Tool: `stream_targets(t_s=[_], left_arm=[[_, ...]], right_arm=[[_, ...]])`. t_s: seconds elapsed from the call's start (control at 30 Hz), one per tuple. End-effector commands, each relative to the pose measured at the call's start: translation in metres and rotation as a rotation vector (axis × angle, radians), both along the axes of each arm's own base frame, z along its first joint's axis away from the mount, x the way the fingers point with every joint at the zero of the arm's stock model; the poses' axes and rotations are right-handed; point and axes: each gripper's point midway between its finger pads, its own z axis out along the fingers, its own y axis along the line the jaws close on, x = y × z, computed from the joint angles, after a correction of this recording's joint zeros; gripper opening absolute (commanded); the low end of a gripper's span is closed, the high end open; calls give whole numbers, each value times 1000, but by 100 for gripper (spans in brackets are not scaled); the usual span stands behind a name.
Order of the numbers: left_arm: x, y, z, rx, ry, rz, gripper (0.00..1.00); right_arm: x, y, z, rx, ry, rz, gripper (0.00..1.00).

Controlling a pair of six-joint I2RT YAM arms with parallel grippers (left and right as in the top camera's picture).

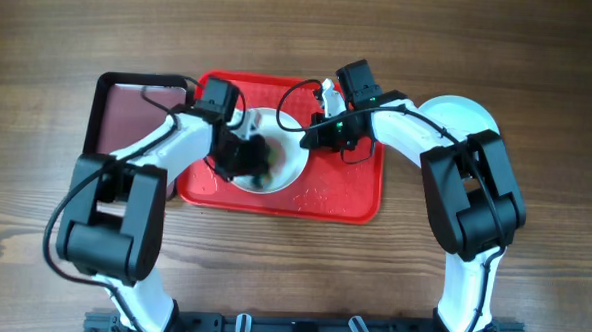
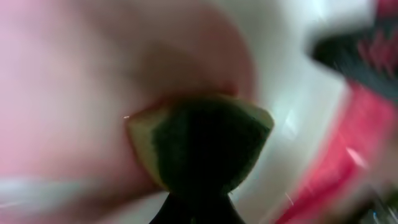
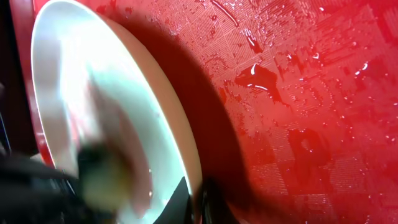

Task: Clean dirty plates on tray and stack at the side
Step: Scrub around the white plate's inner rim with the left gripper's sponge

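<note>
Pinching a sponge [image 2: 199,140], L claw [image 1: 248,162] is pressed together on it, with the sponge's dark green face and yellow-green edge toward the wrist cam. The sponge sits at the claw tips, flat against the inside of a white plate [image 1: 288,158]. L wrist view is badly blurred. A pink smear [image 2: 93,81] covers the plate surface just beyond and beside the sponge.

R claw [image 1: 312,139] is closed on the plate rim, w/ one finger on each side of the edge, at the side opposite L claw. From R wrist cam the plate runs up and away from the claw, tilted, w/ the gripped edge raised. A dark shadow lies on the tray [image 1: 345,193] directly below and beside it. The sponge shows as a blur on the plate face, just left of R claw's fingers.

The tray is directly under both claws. Its textured red floor is wet, w/ water drops [image 3: 258,78] and small puddles spread ahead of R claw.

A 2nd plate [image 1: 468,115], pale, lies off the tray on the table [image 1: 561,57]. It is well to the right of R claw, partly hidden under the R arm. Its colour is uncertain.

A maroon tray [image 1: 128,114] w/ a black rim lies to the left of L claw, touching the red tray's edge.
</note>
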Motion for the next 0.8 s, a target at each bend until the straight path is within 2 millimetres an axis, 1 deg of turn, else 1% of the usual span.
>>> stream_targets(t_s=[0.0, 0.03, 0.1, 0.17, 0.27, 0.33, 0.37, 0.47, 0.53, 0.6, 0.63, 0.67, 0.7, 0.77], left_arm=[[-37, -27, -6, -205, 75, -154, 4], [-35, -26, -7, -200, 65, -150, 4], [-18, -19, -16, -121, 30, -83, 4], [9, -2, -29, 20, -14, 63, 4], [44, 23, -38, 181, -135, 190, 4], [60, 40, -40, 278, -207, 231, 4], [69, 55, -41, 361, -246, 281, 4], [82, 82, -39, 505, -318, 347, 4], [81, 95, -39, 575, -324, 367, 4], [66, 112, -42, 663, -262, 442, 4], [54, 116, -45, 683, -216, 449, 4], [42, 115, -48, 685, -160, 442, 4], [32, 111, -50, 665, -114, 422, 4], [6, 92, -55, 571, 15, 359, 4]], right_arm=[[-13, 0, -16, 4, 54, 18, 4], [-13, 0, -16, 4, 54, 18, 4], [-13, 1, -16, 4, 54, 19, 4], [-13, 1, -16, 4, 54, 19, 4], [-13, 1, -16, 4, 54, 19, 4], [-13, 1, -16, 4, 54, 19, 4], [-13, 1, -16, 4, 54, 19, 4], [-13, 1, -16, 4, 54, 19, 4], [-13, 1, -16, 4, 54, 19, 4], [-13, 1, -16, 4, 53, 20, 4], [-13, 1, -16, 4, 53, 19, 4], [-13, 1, -16, 4, 53, 19, 4], [-13, 1, -16, 4, 53, 20, 4], [-13, 1, -16, 4, 51, 20, 4]])
